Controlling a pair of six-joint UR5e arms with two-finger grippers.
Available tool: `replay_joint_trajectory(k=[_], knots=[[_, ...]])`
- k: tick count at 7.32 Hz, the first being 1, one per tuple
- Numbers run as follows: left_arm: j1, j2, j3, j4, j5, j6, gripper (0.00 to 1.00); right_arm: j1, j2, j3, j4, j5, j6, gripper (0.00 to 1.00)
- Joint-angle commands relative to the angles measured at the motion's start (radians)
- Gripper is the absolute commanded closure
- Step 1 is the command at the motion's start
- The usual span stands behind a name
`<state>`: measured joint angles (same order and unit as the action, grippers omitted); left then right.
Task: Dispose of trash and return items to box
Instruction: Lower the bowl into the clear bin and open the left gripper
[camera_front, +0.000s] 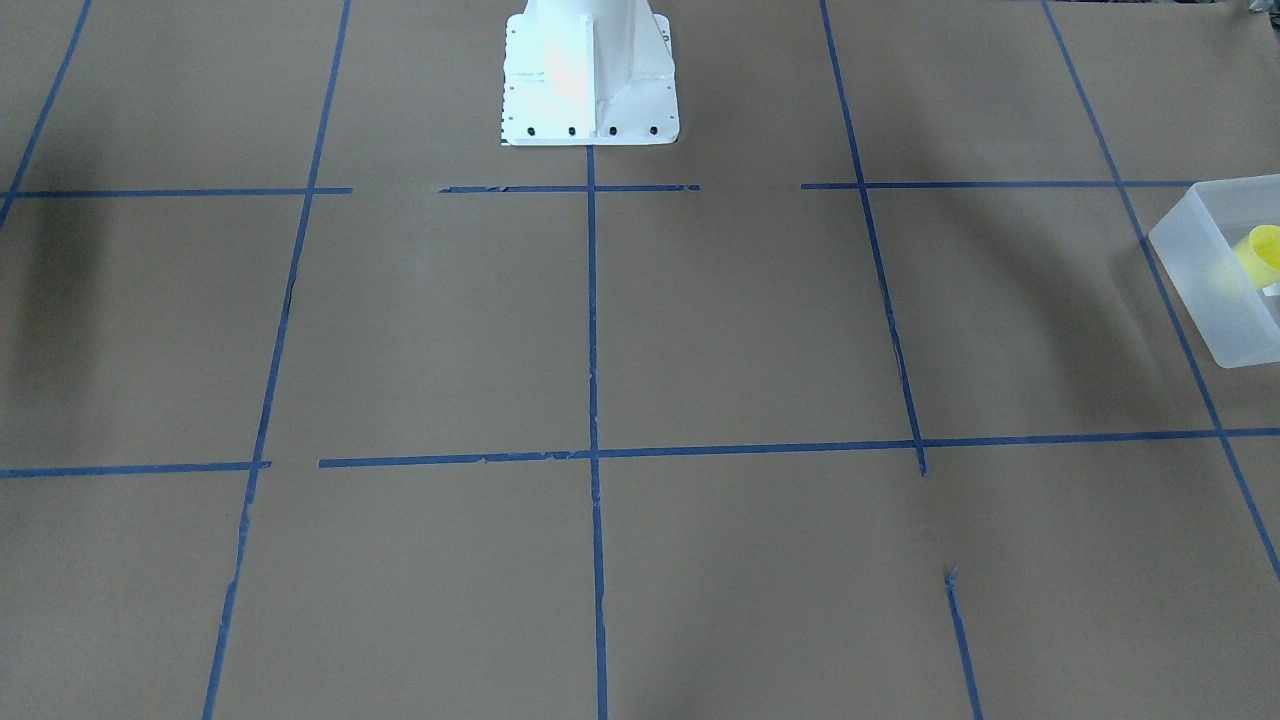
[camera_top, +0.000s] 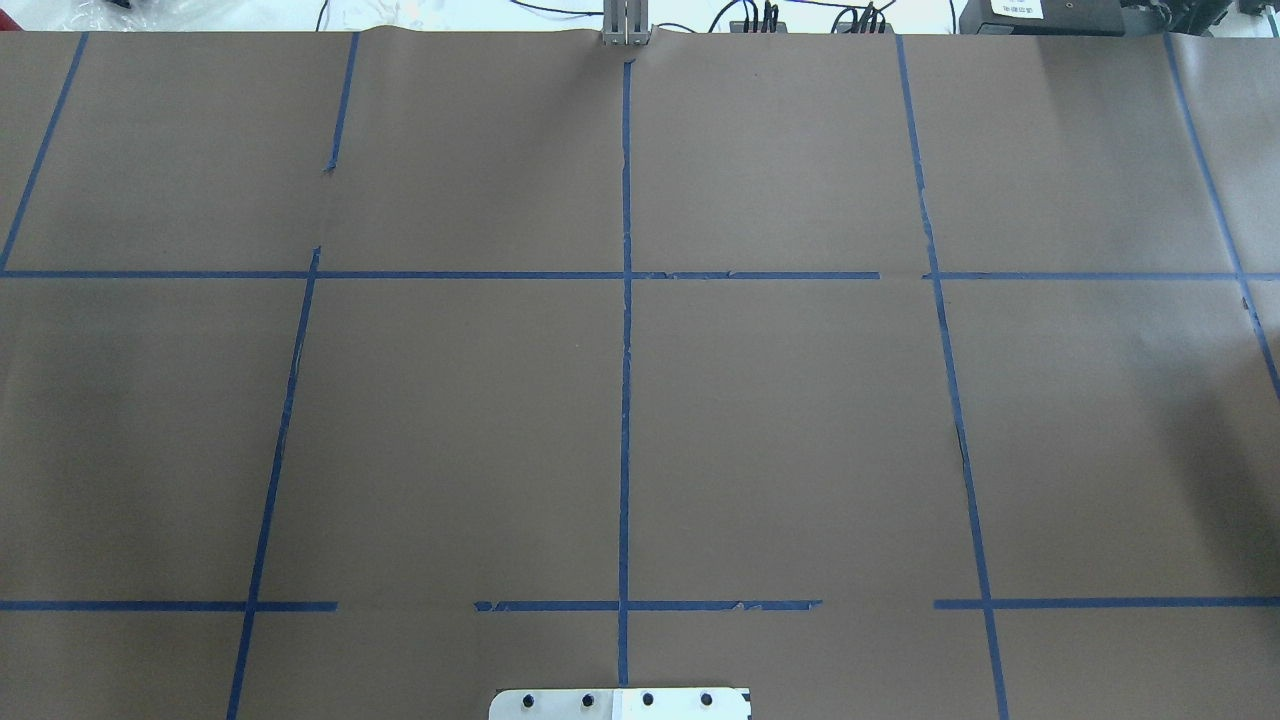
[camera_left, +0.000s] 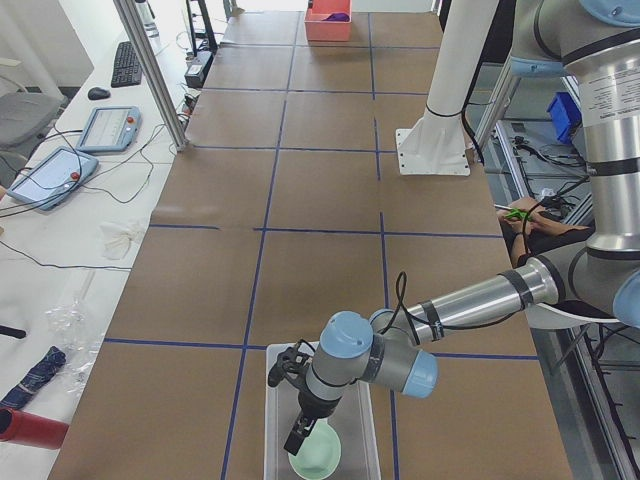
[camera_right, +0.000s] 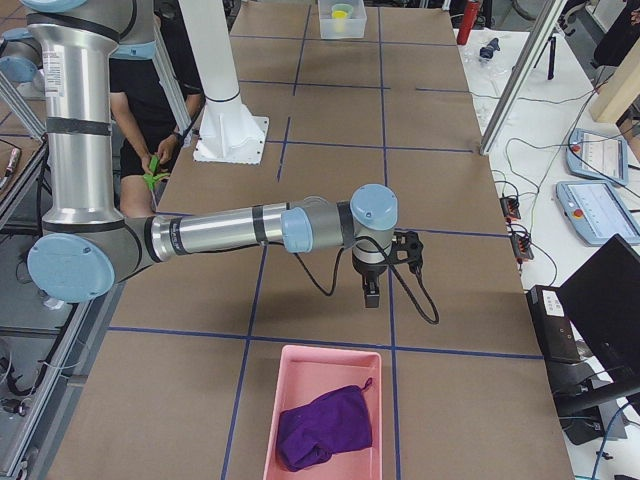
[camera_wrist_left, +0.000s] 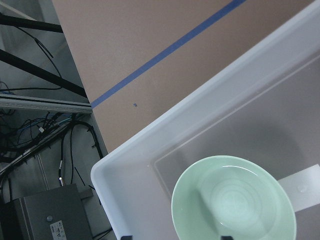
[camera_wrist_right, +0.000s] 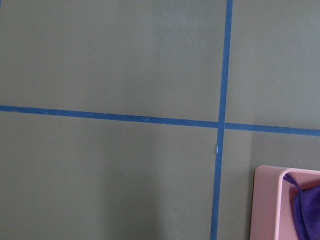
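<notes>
The frosted-white box (camera_left: 278, 420) stands at the table's near end in the exterior left view. The mint-green bowl (camera_left: 318, 455) lies inside it. My left gripper (camera_left: 300, 437) hangs over the box, down at the bowl. In the left wrist view the bowl (camera_wrist_left: 232, 200) rests on the box floor, and only my two fingertips (camera_wrist_left: 126, 237) show, set apart astride its rim. The yellow cup (camera_front: 1262, 255) lies in the box (camera_front: 1205, 290). My right gripper (camera_right: 371, 291) hovers over bare table; I cannot tell whether it is open or shut.
A pink tray (camera_right: 300, 365) with a purple cloth (camera_right: 322, 425) sits at the table's right end, close to my right gripper. Its corner shows in the right wrist view (camera_wrist_right: 265, 200). The white base column (camera_front: 590, 75) stands mid-table. Tablets and cables lie off the table.
</notes>
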<state>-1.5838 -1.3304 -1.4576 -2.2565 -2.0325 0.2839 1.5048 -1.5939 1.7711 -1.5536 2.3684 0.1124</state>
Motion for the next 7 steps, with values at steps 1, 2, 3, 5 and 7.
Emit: replay_joint_trajectory(k=[1,2,3,5,7], knots=[[0.001,-0.006,-0.082,0.062,-0.111,-0.130,0.00,0.000,0.000,-0.013,0.026,0.000,0.001,0.00],[0.001,-0.012,-0.152,0.165,-0.167,-0.200,0.00,0.000,-0.001,-0.012,0.027,0.000,0.001,0.00],[0.005,-0.027,-0.234,0.313,-0.173,-0.215,0.00,0.000,-0.004,-0.012,0.027,0.000,0.001,0.00],[0.008,-0.087,-0.290,0.522,-0.213,-0.216,0.00,0.000,-0.005,-0.010,0.032,0.002,0.001,0.00],[0.008,-0.130,-0.297,0.629,-0.276,-0.223,0.00,0.000,-0.011,-0.013,0.032,0.002,0.001,0.00]])
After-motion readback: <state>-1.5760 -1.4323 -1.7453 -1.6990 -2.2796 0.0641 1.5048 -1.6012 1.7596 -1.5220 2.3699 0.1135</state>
